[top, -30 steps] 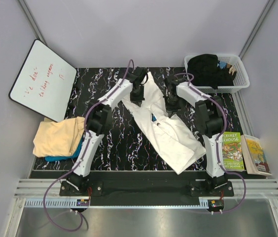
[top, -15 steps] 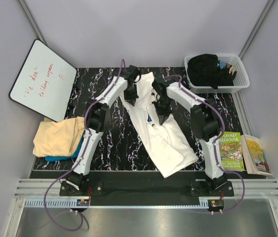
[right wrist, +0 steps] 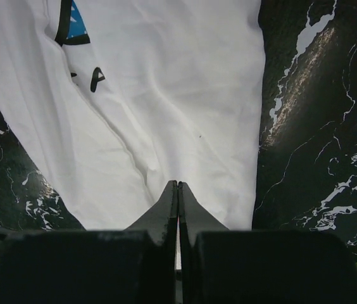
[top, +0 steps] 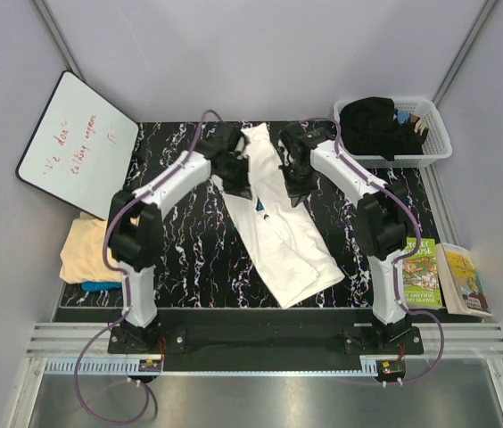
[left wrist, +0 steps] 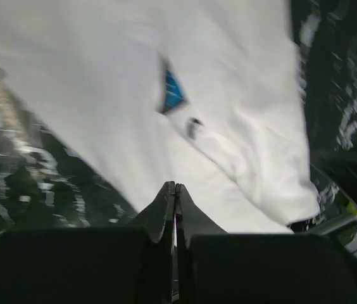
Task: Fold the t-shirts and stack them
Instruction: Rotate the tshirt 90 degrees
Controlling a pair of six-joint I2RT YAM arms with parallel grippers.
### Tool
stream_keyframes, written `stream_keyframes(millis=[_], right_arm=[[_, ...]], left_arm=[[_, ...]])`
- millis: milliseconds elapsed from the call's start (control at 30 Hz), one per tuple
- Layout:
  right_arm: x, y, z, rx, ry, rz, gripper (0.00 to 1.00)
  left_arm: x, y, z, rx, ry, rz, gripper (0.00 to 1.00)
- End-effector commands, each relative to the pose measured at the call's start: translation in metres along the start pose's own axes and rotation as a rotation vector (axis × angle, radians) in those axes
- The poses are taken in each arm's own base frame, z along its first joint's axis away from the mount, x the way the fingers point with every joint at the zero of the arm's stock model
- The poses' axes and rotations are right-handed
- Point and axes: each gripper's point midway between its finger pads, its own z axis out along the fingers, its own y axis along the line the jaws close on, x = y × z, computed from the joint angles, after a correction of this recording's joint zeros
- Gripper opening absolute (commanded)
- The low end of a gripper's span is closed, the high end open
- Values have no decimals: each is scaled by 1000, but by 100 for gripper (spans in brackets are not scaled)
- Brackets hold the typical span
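Both left hand (left wrist: 175, 189) and right hand (right wrist: 178, 185) are above t-shirt (top: 280, 239).

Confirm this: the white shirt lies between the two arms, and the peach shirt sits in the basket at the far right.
Not quite. The peach shirt lies at the left edge of the table, on top of a teal shirt; the basket holds dark clothing. The part about the white shirt is right. The top external view shows all of this.

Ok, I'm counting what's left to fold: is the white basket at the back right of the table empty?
No, the white basket holds a heap of dark clothing in the top view.
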Motion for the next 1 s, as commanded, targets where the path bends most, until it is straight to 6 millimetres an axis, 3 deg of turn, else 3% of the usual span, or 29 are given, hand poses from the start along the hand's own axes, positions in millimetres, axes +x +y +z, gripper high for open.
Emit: stream_keyframes(millis=[0,67,100,167,267,433,667,967], right_arm=[[-37,-21,-1,10,-93,98,0],[-48,-29,3,-31,-100,144,0],[-59,-43,0,-43,-124,189,0],[-73,-51,0,-82,-140,224,0],[-87,-73,2,-111,-157,276,0],[-95,-89,5,-137,-161,310,0],[-90,-81,8,-190,-135,312,0],[-81,-72,13,-233,-96,297,0]], left_arm=[[90,-87,-18,164,61,284,0],[129,-92,-7,142,134,341,0],[147,-84,1,116,174,339,0],[173,-82,13,112,243,350,0],[196,-73,27,89,323,340,0],[222,-52,41,19,405,327,0],[248,-8,45,-139,512,319,0],[259,71,2,-431,552,334,0]])
